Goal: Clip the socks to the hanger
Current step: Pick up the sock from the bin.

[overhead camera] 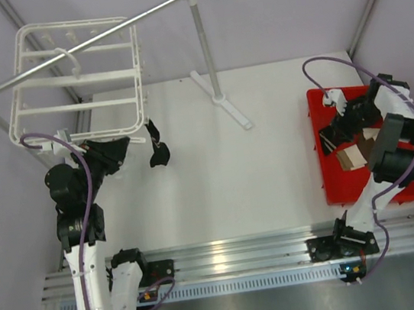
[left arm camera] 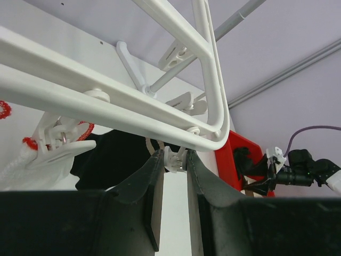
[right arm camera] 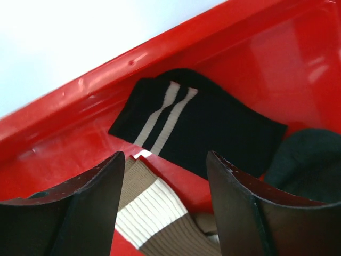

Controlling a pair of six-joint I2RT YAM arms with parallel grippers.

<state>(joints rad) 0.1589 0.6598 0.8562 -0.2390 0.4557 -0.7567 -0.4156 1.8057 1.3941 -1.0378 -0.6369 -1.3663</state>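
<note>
The left claw [left arm camera: 175,156] pinched a small clip [left arm camera: 171,159] at the corner of the hanger [left arm camera: 106,109], beside a hanging black sock [left arm camera: 106,157]. The right claw [right arm camera: 166,156] (well apart from the hanger) was spread above a striped sock [right arm camera: 208,128] in the red tray [right arm camera: 74,101].

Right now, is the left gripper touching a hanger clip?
Touching. The left wrist view shows the left gripper pinching the clip on both sides, no gap.
</note>
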